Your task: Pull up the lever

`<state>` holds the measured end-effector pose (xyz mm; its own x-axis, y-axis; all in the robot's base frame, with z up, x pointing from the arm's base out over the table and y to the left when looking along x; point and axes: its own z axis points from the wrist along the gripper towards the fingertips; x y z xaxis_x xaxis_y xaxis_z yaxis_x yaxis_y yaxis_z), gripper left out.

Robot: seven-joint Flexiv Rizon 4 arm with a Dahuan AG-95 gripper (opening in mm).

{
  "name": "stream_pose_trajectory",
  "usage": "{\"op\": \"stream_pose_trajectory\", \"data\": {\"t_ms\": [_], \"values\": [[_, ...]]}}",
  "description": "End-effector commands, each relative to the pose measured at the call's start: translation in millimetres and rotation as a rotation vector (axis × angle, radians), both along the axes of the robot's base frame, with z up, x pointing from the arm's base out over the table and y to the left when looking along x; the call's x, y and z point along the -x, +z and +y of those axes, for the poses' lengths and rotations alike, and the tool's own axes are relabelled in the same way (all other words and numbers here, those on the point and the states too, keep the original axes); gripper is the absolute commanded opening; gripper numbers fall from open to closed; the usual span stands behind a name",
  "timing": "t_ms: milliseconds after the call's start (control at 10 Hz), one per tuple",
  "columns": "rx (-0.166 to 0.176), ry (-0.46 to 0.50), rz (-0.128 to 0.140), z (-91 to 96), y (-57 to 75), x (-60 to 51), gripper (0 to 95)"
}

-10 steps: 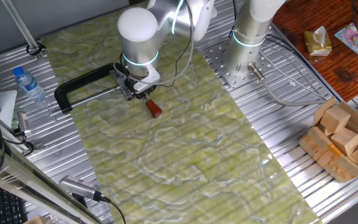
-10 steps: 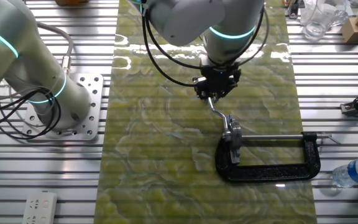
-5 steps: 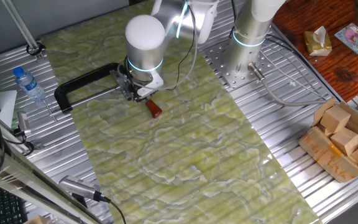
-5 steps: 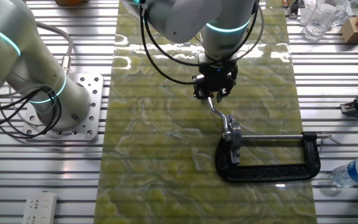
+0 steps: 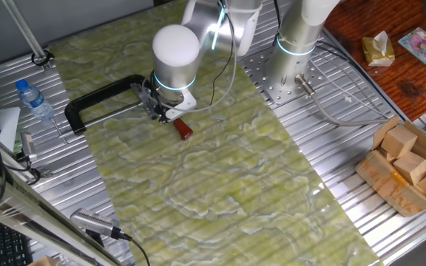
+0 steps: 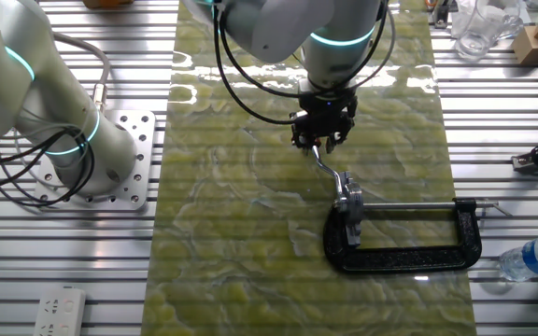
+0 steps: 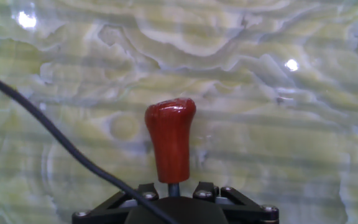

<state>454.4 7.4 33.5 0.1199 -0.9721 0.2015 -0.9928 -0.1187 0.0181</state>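
The lever is a thin silver rod with a red-brown cap, jointed to a small metal base on the black C-clamp. It lies low over the green mat. My gripper sits over the rod between base and cap; in the other fixed view the gripper hides the cap and the bent rod shows below it. In the hand view the cap stands out ahead, and the rod runs back between my gripper's two fingers with a gap on each side. The gripper looks open.
A water bottle stands left of the clamp. A second arm's base stands on the grey plate at the back. Wooden blocks in a box lie at the right. A cable crosses the hand view.
My arm and gripper have shifted a little along the rod, away from the clamp. The lever and the clamp have not moved.
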Motion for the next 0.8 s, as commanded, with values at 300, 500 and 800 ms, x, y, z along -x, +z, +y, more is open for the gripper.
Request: {"op": "stream_pose_trajectory", "data": {"t_ms": [300,500,800], "values": [[0.002,-0.003,-0.011,0.5,-0.8,-0.3,19.0],[0.003,-0.008,-0.017,0.7,-2.1,-0.1,19.0],[0.004,-0.011,-0.022,0.8,-2.7,0.0,0.0]]}}
